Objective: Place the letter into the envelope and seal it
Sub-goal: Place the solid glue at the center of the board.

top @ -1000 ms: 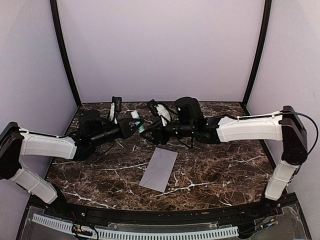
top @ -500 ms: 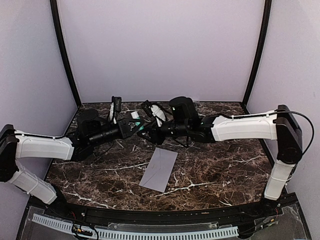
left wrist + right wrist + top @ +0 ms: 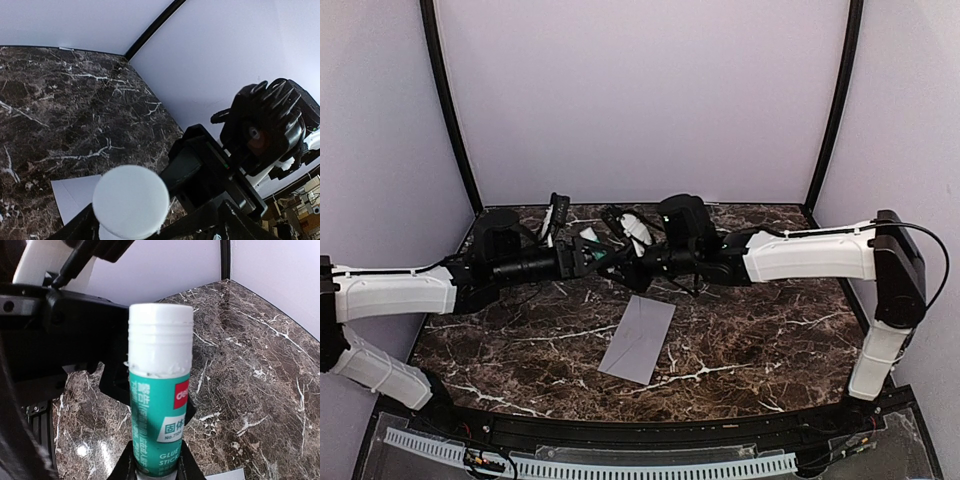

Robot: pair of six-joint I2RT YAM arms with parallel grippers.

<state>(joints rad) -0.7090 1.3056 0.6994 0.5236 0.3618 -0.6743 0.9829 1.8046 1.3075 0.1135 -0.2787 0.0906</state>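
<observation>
Grippers are held raised, tip to tip, over the far middle of the dark white-veined marble table (image 3: pixel 770 340). Toward the bases, slightly to the right arm's side, the pale grey-lavender flat paper envelope (image 3: pixel 638 338) is laid, long axis slanted near-left to far-right. A green-and-white glue stick (image 3: pixel 160 390) is clamped at its base by the right gripper (image 3: pixel 157 467); the left gripper (image 3: pixel 588 250) is opened clear of its cap (image 3: pixel 130 200).

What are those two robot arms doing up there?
The right tool grips a green-and-white glue stick by its bottom end, up above the table. The left tool stands open around the stick's white cap. The grey-lavender envelope lies flat on the marble table underneath, with nothing touching it.
</observation>
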